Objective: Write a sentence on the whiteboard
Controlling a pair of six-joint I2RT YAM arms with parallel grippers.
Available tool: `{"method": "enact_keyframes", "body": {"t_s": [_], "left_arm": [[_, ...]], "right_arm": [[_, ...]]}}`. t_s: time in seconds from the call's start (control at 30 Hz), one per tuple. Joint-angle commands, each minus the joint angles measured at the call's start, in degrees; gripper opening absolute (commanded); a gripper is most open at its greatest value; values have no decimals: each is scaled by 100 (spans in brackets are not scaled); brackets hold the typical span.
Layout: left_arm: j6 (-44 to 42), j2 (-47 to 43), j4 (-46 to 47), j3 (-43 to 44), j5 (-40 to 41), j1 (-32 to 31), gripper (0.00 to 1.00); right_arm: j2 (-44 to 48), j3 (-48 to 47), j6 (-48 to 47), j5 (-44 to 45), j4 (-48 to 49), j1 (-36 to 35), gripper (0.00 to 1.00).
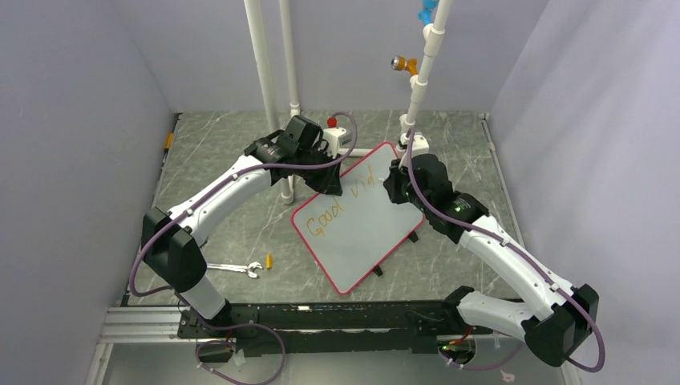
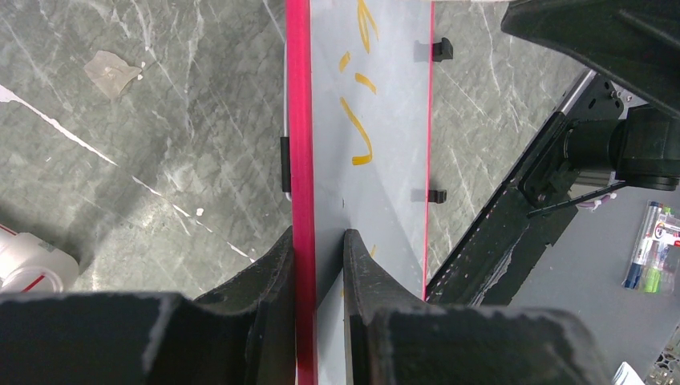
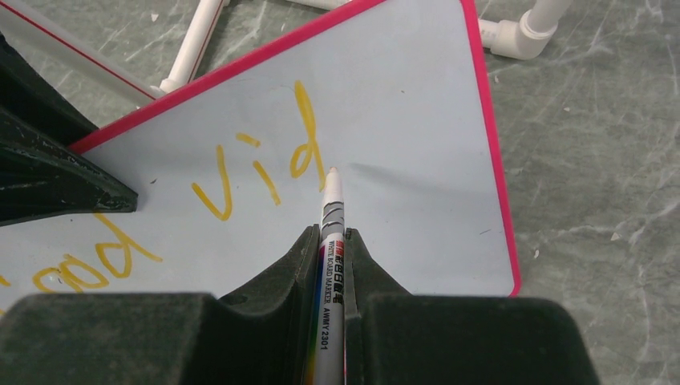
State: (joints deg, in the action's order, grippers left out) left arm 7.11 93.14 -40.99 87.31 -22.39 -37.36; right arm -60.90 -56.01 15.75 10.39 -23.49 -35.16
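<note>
While the whiteboard point(image 1: 365, 233) is being held diagonally on the grey table point(image 1: 232, 212), approx. mid-workspace btw. both arms, its pink rim is being pinched at the far-left edge by the left gripper point(image 2: 319, 241), fingers closed on it. A white marker point(image 3: 331, 200) is being clamped by the right gripper point(image 3: 330, 234), fingers tight on the barrel, tip being held just beside the "d". The sentence point(image 1: 325, 218), orange-yellow, is being read as "Good vid".
</note>
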Motion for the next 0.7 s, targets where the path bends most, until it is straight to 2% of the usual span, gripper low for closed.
{"method": "enact_keyframes", "body": {"t_s": [0.0, 0.67], "left_arm": [[-563, -155, -59, -86, 521, -59, 0], [-555, -133, -59, -74, 498, -56, 0]], "right_arm": [[29, -279, -56, -7, 252, 122, 0], [-45, -92, 91, -702, 625, 642, 0]]}}
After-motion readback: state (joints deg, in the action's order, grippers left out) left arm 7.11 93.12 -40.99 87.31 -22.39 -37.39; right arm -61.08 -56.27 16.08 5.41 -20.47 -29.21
